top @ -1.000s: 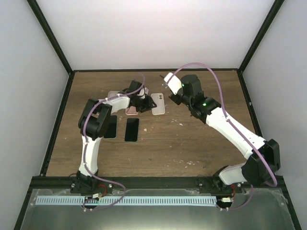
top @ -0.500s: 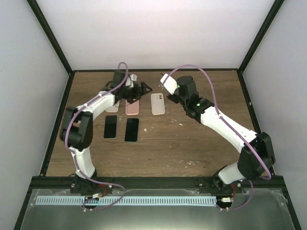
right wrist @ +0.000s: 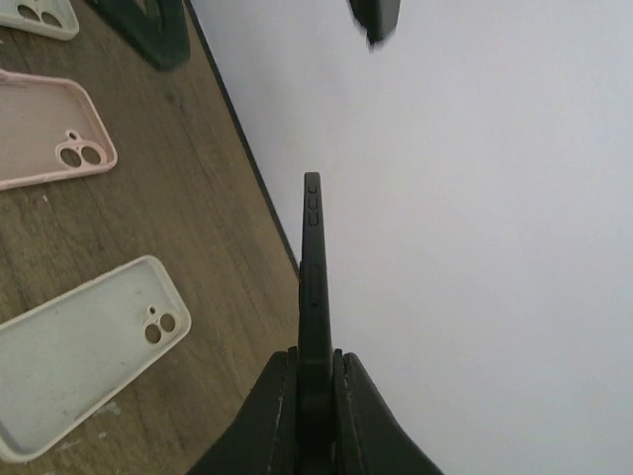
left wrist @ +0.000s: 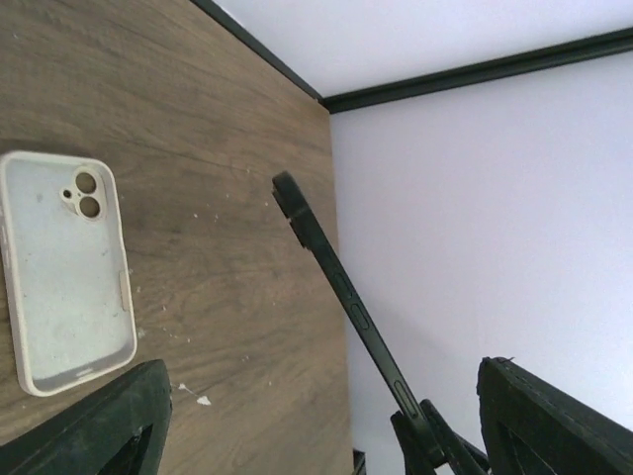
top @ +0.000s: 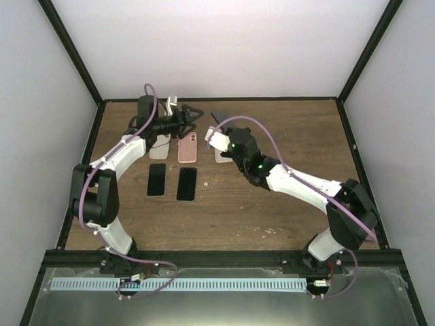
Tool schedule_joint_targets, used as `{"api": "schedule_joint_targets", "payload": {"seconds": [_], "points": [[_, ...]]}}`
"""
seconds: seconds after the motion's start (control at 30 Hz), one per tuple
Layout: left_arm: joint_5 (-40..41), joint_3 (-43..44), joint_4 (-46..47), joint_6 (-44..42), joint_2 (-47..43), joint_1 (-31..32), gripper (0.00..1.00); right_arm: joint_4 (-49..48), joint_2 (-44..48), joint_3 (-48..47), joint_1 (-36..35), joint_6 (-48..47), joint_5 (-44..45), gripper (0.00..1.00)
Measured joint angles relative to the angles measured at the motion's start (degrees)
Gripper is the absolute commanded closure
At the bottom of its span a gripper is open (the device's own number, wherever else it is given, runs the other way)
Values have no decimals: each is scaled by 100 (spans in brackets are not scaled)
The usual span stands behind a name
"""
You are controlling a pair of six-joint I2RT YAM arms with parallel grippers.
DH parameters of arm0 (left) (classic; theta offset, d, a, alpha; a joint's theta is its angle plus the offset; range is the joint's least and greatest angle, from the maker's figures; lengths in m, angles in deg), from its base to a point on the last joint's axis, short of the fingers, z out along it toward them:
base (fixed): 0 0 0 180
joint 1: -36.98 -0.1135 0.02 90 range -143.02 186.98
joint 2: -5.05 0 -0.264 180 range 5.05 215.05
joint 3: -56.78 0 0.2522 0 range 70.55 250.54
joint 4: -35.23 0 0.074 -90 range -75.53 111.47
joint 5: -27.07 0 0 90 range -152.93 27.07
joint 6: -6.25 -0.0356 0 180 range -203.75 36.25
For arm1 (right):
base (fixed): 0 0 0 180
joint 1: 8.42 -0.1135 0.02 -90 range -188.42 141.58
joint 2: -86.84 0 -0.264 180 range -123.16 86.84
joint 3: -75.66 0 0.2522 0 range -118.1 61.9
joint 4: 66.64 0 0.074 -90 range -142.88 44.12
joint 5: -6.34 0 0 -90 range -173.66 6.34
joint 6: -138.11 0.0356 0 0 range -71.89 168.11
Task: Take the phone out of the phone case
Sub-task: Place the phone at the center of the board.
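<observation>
The dark phone (right wrist: 314,267) is clamped edge-on in the right tool (right wrist: 315,361), aloft near the white case (right wrist: 79,346), while the left tool (left wrist: 321,421) is still wide but closing, and empty, a countering grip being judged due next.

The phone (right wrist: 315,287) is a slim dark slab seen edge-on, side buttons showing along its narrow edge. It is held nearly level, clear of the bench (top: 285,129), pinched at one end in the right gripper (right wrist: 315,361); whether a case still wraps it cannot be told. On the bench lie a pink case (right wrist: 45,134), a white case (right wrist: 84,361) and a pale case (top: 161,141), flat and empty. Nearer, two black phones (top: 156,179) (top: 186,183) lie flat, side by side.
</observation>
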Motion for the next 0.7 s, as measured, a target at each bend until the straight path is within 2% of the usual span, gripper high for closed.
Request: {"api": "schedule_joint_targets", "payload": {"seconds": [0.37, 0.47, 0.7], "points": [[-232, -101, 321, 723, 0, 120, 19, -931, -243, 0, -485, -949, 433, 99], [-278, -101, 369, 837, 0, 177, 26, -1191, -328, 96, -577, -1178, 503, 99], [-378, -116, 675, 1174, 85, 280, 52, -1888, -424, 511, -909, -1803, 654, 99]]}}
